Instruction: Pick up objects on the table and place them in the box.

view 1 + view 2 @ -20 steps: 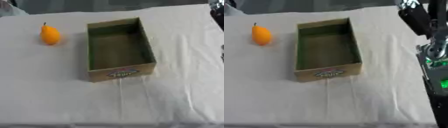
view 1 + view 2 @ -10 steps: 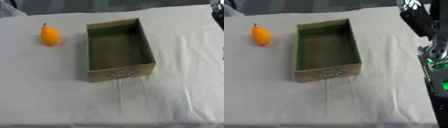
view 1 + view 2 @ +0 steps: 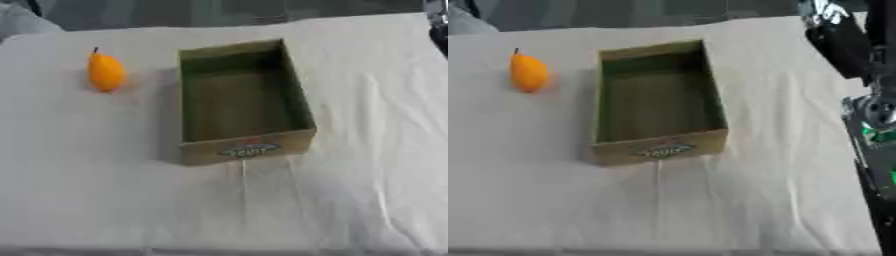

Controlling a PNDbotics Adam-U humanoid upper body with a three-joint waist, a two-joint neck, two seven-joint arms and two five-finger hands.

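An orange pear-shaped fruit [image 3: 106,73] with a dark stem stands on the white cloth at the far left. To its right, mid-table, sits an open cardboard box [image 3: 246,149] with nothing showing inside and a label on its near wall. My right arm [image 3: 840,42], black with a silver joint [image 3: 877,107], runs down the right edge of the right eye view, well away from the box and the fruit. What may be its hand at the top edge is too blurred to read. My left hand shows in neither view.
White cloth [image 3: 131,200] covers the table, with folds in front of the box. The table's far edge [image 3: 227,22] runs along the top, with a dark background behind it. A green-lit part [image 3: 878,137] sits on the arm at the lower right.
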